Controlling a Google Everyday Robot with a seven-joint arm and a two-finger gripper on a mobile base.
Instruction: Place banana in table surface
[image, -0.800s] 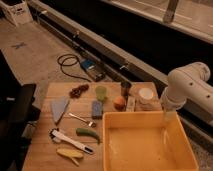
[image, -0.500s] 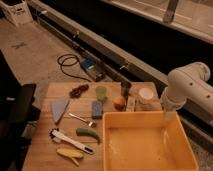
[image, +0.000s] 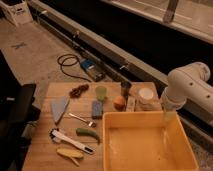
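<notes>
Banana (image: 70, 154) is being left lying flat on the table surface (image: 80, 104), near the front left corner, with nothing touching it from above. A white-handled tool (image: 70, 141) is being kept just behind the banana, and a green pod (image: 87, 133) is being kept a little further back and to the right. More small things are being shown at the back of the table: a grey-blue wedge (image: 59, 108), a blue block (image: 97, 108), a green cup (image: 101, 92), a round orange fruit (image: 119, 102), a dark cup (image: 125, 88) and a white bowl (image: 146, 94). The right half of the table is being taken up by a big yellow tub (image: 150, 147). The white arm (image: 187, 90) is being bent down from the right side, and the gripper (image: 166, 120) is being held high above the far right edge of the tub, well apart from the banana. Its jaws are being held wide apart, and nothing is being seen gripped between them. On the floor behind the table, a black cable (image: 69, 64) is being left in a loop beside a small blue box (image: 90, 67).
</notes>
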